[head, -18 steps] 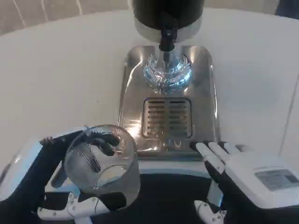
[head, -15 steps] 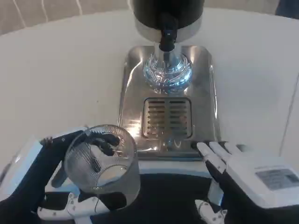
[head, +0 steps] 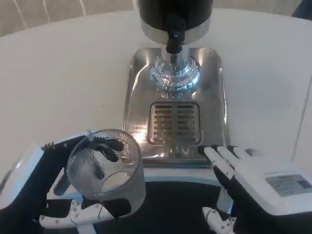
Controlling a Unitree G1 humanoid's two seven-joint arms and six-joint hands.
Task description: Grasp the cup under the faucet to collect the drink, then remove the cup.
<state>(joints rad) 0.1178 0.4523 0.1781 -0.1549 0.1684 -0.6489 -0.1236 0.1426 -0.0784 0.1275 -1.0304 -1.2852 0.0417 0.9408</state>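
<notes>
A clear ribbed glass cup (head: 106, 168) sits in my left hand (head: 53, 180) at the lower left, fingers wrapped around its wall. It is held near the front left corner of the steel drip tray (head: 214, 97), well short of the black faucet (head: 174, 36) at the top. Whether the cup holds any drink I cannot tell. My right hand (head: 253, 183) lies at the lower right beside the tray's front edge, fingers stretched out and apart, holding nothing.
The dispenser's dark body (head: 175, 12) stands at the tray's far end above a shiny chrome base (head: 174, 75). A slotted drain grille (head: 174, 123) sits mid-tray. White table (head: 63, 73) spreads to the left and right.
The cup and my left hand have barely shifted. My right hand has stayed in place.
</notes>
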